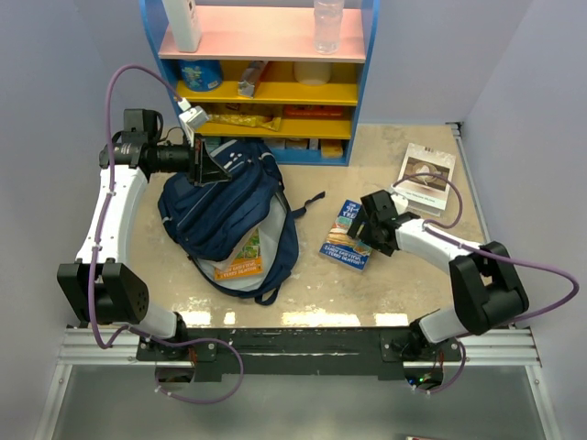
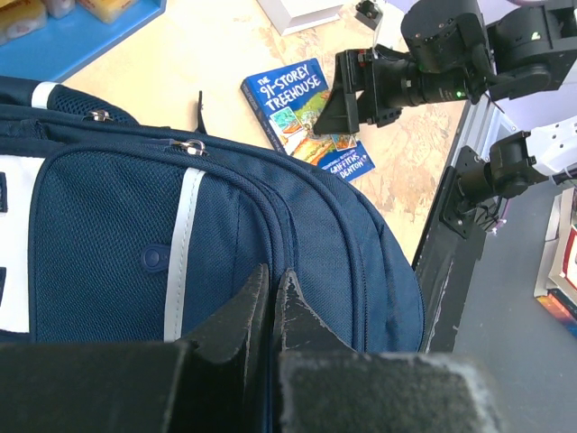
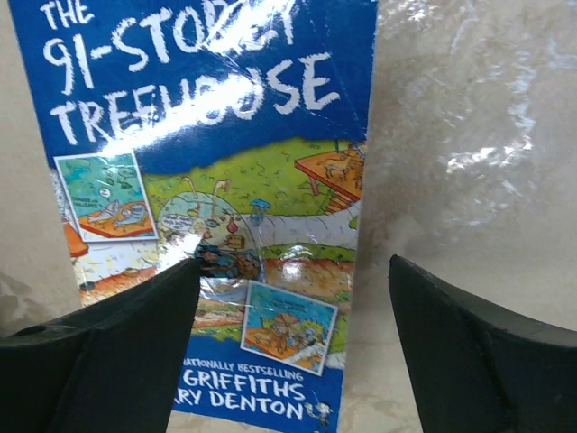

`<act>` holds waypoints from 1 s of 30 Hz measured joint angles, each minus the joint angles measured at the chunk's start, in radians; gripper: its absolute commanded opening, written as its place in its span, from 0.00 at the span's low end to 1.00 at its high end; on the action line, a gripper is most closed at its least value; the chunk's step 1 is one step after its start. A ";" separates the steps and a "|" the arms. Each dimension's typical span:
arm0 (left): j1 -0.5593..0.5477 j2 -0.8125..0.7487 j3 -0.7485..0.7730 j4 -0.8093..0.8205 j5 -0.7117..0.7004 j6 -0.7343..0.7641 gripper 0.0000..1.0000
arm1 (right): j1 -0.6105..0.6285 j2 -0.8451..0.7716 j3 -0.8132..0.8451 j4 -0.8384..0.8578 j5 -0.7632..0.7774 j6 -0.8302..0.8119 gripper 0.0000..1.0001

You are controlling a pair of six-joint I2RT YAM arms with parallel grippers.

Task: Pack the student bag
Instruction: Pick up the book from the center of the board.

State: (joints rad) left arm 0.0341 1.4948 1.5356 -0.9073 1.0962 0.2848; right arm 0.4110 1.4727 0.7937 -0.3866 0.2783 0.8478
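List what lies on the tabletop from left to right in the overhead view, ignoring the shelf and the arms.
Large navy blue fabric backpack → blue paperback book titled The 91-Storey Treehouse → pale grey-and-white book.

White arm links (image 1: 103,215), black joint housings (image 1: 110,291), lilac cables (image 1: 136,67), black wedge-fingered left pincer (image 2: 273,275) and right pincer (image 3: 293,263)

Left hand (image 2: 274,276) closed tight; right hand (image 3: 293,271) (tilted downward) spread wide.
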 measured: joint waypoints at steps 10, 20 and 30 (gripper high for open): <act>0.006 0.000 0.037 -0.045 -0.011 0.031 0.00 | -0.006 0.031 -0.083 0.295 -0.043 0.099 0.20; 0.006 0.000 0.045 -0.068 -0.016 0.049 0.00 | -0.008 0.007 -0.137 0.404 -0.064 0.122 0.00; 0.006 0.000 0.045 -0.074 -0.016 0.051 0.00 | -0.007 -0.219 -0.166 0.315 -0.151 0.117 0.00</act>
State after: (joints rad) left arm 0.0402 1.4948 1.5803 -0.9817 1.0801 0.3355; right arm 0.4042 1.2533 0.6273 -0.0711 0.1272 0.9646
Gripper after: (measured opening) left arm 0.047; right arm 0.056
